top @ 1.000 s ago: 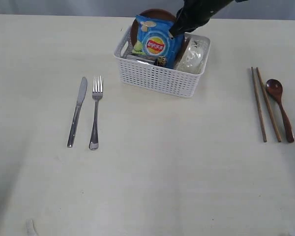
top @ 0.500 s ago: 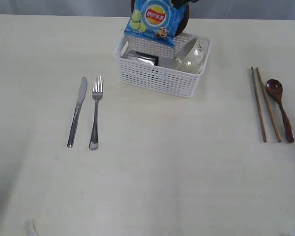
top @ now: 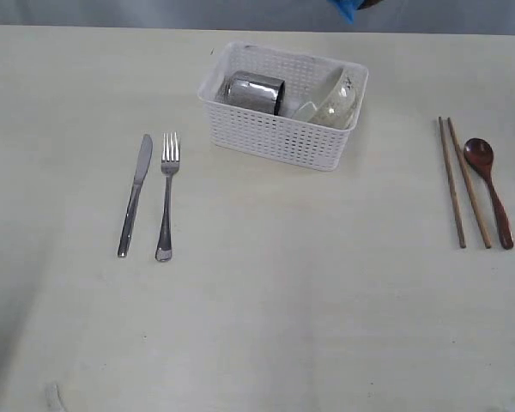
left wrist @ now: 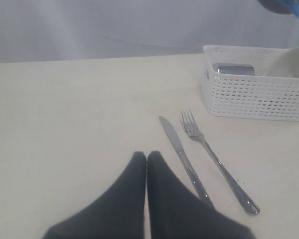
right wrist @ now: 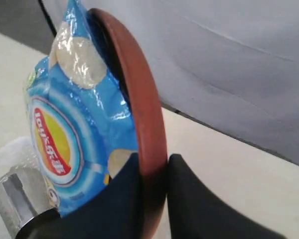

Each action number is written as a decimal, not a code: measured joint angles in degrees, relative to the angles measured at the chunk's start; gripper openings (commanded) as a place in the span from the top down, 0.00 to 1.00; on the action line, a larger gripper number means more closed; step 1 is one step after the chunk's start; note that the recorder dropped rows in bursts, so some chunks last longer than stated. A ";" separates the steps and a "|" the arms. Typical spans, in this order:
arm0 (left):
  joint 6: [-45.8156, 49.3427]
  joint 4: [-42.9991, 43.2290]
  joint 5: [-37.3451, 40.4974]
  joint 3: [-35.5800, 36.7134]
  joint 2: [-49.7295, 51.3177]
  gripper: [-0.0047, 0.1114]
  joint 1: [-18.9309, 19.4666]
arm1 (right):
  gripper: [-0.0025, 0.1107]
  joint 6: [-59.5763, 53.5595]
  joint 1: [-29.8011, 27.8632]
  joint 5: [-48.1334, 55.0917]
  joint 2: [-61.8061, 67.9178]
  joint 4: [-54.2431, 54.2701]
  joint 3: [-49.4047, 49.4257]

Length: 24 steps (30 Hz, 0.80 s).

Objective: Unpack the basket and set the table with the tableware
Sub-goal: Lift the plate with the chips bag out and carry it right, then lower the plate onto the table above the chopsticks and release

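Observation:
The white basket (top: 283,107) stands at the back of the table (top: 283,300), with a steel cup (top: 254,93) lying on its side and a cream bowl (top: 335,101) inside. My right gripper (right wrist: 154,164) is shut on the brown round plate (right wrist: 139,99), pinching the blue chip packet (right wrist: 74,129) against it, high above the basket. Only a blue corner (top: 345,9) shows at the exterior view's top edge. Knife (top: 135,196) and fork (top: 166,196) lie side by side on the left. Chopsticks (top: 459,182) and wooden spoon (top: 487,190) lie on the right. My left gripper (left wrist: 147,155) is shut and empty, well short of the knife (left wrist: 182,154) and high above the table.
In the left wrist view the fork (left wrist: 214,159) lies to the right of the knife, and the basket (left wrist: 259,94) stands further off. A grey backdrop runs behind the table's far edge. A small pale scrap (top: 53,396) lies at the front left.
My right gripper has risen with the plate and chip packet, out of the basket and almost out of the exterior view. The cup inside now shows fully.

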 measured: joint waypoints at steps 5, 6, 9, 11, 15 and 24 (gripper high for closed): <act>0.00 0.00 0.00 0.00 0.00 0.96 0.00 | 0.98 1.24 -12.63 6.08 8.17 13.69 -0.10; 0.00 0.00 0.00 0.00 0.00 0.96 0.00 | 0.98 1.64 -13.61 6.86 9.08 14.53 -0.10; 0.00 0.00 0.00 0.00 0.00 0.96 0.00 | 0.98 5.26 -17.89 10.82 16.62 16.31 -0.10; 0.00 0.00 0.00 0.00 0.00 0.96 0.00 | 0.98 7.23 -18.91 12.30 20.25 16.41 -0.10; 0.00 0.00 0.00 0.00 0.00 0.96 0.00 | 0.98 10.05 -19.03 13.37 23.92 16.41 -0.10; 0.00 0.00 0.00 0.00 0.00 0.96 0.00 | 0.98 16.45 -19.37 12.62 24.06 12.96 -0.10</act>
